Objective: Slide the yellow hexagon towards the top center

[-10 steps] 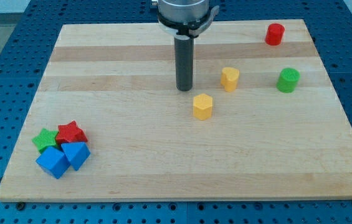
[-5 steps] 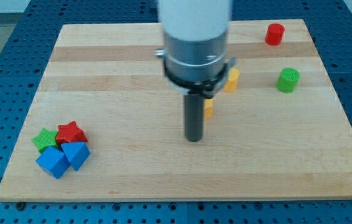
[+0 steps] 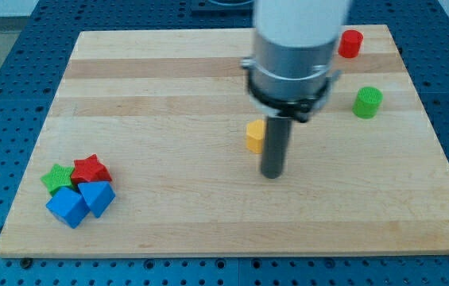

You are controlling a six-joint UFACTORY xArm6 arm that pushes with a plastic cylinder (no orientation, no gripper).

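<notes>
A yellow hexagon block sits near the board's middle, its right part hidden behind my rod. My tip rests on the board just below and to the right of it, very close; I cannot tell if it touches. A second yellow block seen earlier is hidden behind the arm's grey body.
A red cylinder stands at the top right, partly behind the arm. A green cylinder stands at the right. At the bottom left a green star, a red star and two blue blocks cluster together.
My tip swept from above-left of the yellow hexagon down past its left side, then right, and now stands below-right of it. No block has visibly moved.
</notes>
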